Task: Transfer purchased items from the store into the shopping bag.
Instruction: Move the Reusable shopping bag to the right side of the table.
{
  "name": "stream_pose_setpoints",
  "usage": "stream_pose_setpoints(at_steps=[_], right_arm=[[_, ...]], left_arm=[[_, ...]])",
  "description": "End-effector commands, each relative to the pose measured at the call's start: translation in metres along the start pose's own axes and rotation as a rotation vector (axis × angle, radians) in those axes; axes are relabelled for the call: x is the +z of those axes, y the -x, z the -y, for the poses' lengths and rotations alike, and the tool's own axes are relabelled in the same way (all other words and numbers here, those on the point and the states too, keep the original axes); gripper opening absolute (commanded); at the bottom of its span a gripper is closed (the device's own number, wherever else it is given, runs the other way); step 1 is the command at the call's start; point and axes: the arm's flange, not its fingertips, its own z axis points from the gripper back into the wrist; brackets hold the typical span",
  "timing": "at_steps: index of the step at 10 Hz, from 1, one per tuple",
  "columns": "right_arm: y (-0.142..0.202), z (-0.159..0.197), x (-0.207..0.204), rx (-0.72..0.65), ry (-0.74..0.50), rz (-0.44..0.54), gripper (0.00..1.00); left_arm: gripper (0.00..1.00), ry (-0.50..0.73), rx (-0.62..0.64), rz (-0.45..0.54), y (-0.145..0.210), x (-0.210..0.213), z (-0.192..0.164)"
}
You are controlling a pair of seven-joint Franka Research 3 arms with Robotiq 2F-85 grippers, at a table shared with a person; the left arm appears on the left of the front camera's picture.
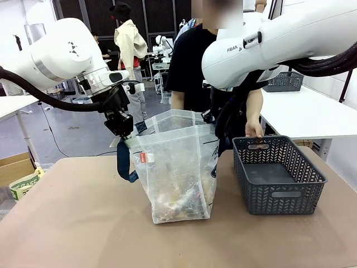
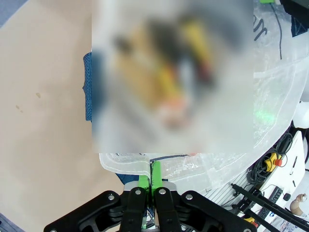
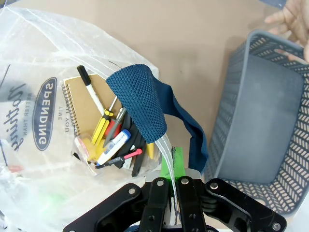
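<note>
The shopping bag (image 1: 175, 167) is stood upright at the middle of the desk (image 1: 72, 223), mouth held open. Its left rim is pinched by the left hand (image 2: 150, 176); its right rim, beside the navy strap (image 3: 140, 101), is pinched by the right hand (image 3: 172, 166). The purchased items (image 3: 104, 130) are seen at the bag's bottom. The lattice basket (image 1: 279, 195) is set just right of the bag across a narrow gap, with a person's hand (image 1: 254, 130) on its far rim. Bare desk is noted left and front.

1. The left arm (image 1: 61, 53) has white, rounded shells with a grey band at one joint. A thick black hose (image 1: 33, 90) runs along it.
2. The right arm (image 1: 290, 33) is also white, marked with dark "FRAN" lettering, and carries a black cable bundle (image 1: 329, 64).
3. The left gripper (image 2: 150, 175) is black, with silver screws and green pads.
4. The right gripper (image 3: 172, 162) looks alike: black links, silver screws, green pads.
</note>
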Motion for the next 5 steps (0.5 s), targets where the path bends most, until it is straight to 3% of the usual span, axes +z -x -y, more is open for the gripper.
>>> stream_pose_setpoints(at_steps=[1, 5], right_arm=[[0.0032, 0.0013, -0.0018, -0.008, 0.004, -0.001, 0.00], [0.0000, 0.0000, 0.0000, 0.000, 0.000, 0.000, 0.00]], left_arm=[[0.00, 0.004, 0.002, 0.017, 0.0029, -0.0012, -0.0003], [0.00, 0.000, 0.000, 0.000, 0.0000, 0.0000, 0.0000]])
